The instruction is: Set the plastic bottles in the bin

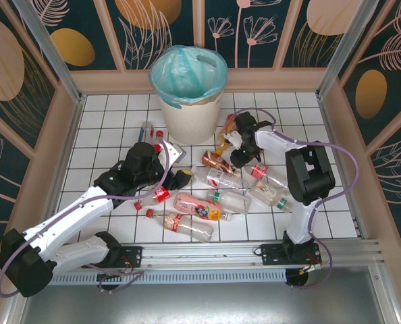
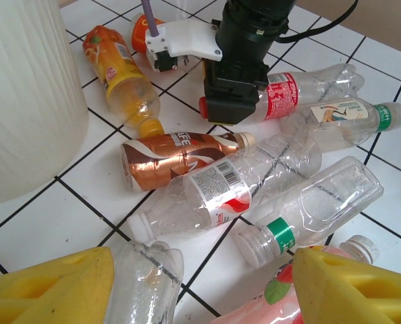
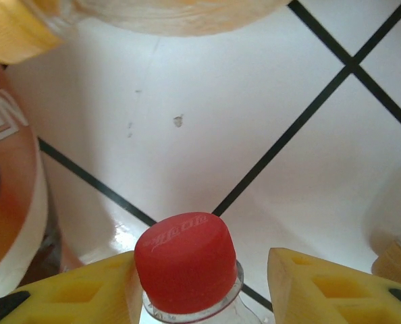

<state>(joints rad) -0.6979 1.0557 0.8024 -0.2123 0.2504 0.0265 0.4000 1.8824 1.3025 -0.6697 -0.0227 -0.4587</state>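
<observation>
The right hand [image 3: 199, 287], fingers spread, is straddling a red-capped clear plastic bottle [image 3: 185, 263], seemingly lining up a neck grip.

- The left gripper [image 2: 202, 263] holds its yellow fingers [image 2: 48, 287] wide apart at the bottom edge.
- A clear bottle [image 2: 146, 277] and a pink-labelled bottle [image 2: 254, 307] lie between the fingers.
- Ahead, a brown coffee bottle [image 2: 180, 155] lies on the white tiles [image 2: 52, 216], touching a barcode-labelled bottle [image 2: 221, 192].
- A green-collared bottle [image 2: 315, 209] lies just beside the barcode-labelled one.
- The bin [image 2: 25, 101] stands left, with an orange bottle [image 2: 119, 74] near it.
- The right gripper [image 2: 221, 108] sits over the capped end of a red-labelled bottle [image 2: 302, 91].
</observation>
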